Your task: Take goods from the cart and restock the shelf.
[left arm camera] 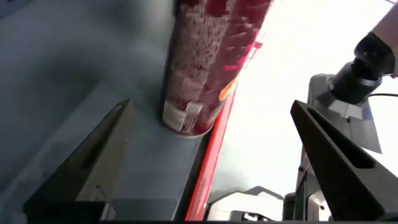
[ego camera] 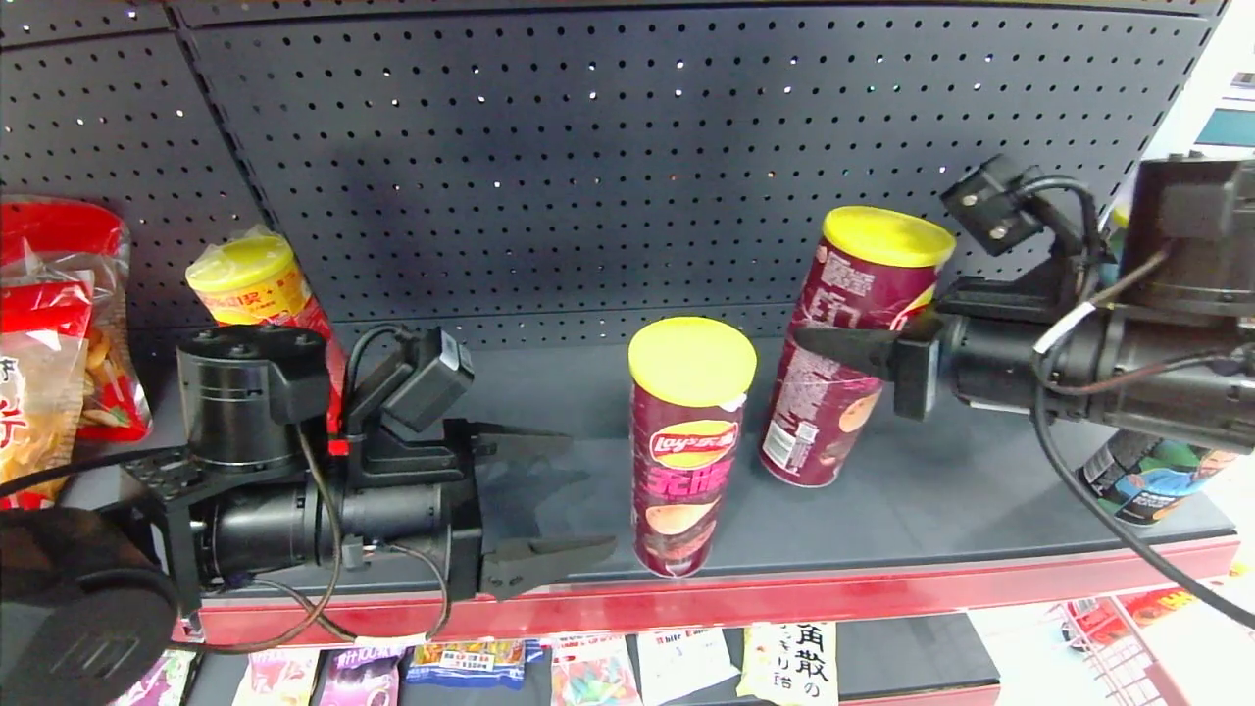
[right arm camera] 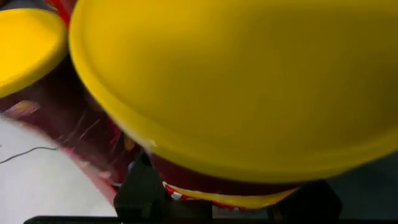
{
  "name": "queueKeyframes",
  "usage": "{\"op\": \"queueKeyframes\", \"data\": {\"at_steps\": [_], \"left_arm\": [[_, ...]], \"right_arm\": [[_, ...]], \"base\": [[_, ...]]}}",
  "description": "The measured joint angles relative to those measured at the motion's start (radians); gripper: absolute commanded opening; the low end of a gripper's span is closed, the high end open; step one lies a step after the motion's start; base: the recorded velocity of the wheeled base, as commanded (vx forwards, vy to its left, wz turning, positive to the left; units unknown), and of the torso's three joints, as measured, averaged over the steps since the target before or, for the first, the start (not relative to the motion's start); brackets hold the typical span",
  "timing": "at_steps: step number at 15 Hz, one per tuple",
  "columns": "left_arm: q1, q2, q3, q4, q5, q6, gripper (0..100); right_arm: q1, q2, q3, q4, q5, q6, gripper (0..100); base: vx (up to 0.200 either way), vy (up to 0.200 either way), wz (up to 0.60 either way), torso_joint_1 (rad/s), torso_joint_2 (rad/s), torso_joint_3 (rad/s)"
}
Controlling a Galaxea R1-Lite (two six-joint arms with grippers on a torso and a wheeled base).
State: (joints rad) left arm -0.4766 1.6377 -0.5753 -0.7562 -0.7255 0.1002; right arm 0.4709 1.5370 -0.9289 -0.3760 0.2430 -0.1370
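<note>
The tilted chip can (ego camera: 863,265) leaned at the back right of the shelf (ego camera: 931,490), its base off the shelf floor. The right gripper (ego camera: 868,353) pinched it around the middle, one finger across its front. The upright chip can (ego camera: 686,451) stood near the shelf's red front edge, just beside the left gripper (ego camera: 590,492). That gripper was spread wide, holding nothing and touching neither can.

Dark perforated back panel (ego camera: 627,147) across the rear. At far left, red snack bags (ego camera: 49,343) standing packed together. Just beside them, a tilted yellow-lidded canister in clear wrap (ego camera: 250,279). At far right, a leaning blue-printed can (ego camera: 1147,485). Lower down, a row of small packets (ego camera: 588,672).
</note>
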Motion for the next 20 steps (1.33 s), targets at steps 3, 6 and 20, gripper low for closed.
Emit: {"op": "queueKeyframes", "data": {"at_steps": [3,6,20], "left_arm": [[0.046,-0.048,0.04,0.001,0.042,0.0,100],[0.084,-0.084,0.084,0.0,0.043,0.0,100],[0.116,-0.099,0.084,0.0,0.054,-0.004,100]], "right_arm": [[-0.002,0.127,-0.104,-0.011,0.0,0.002,0],[-0.002,0.243,-0.235,-0.014,0.0,-0.001,0],[0.073,0.382,-0.349,-0.012,-0.001,0.007,0]], "base": [[0.0,0.0,0.0,0.0,0.0,0.0],[0.0,0.0,0.0,0.0,0.0,0.0],[0.0,0.0,0.0,0.0,0.0,0.0]]}}
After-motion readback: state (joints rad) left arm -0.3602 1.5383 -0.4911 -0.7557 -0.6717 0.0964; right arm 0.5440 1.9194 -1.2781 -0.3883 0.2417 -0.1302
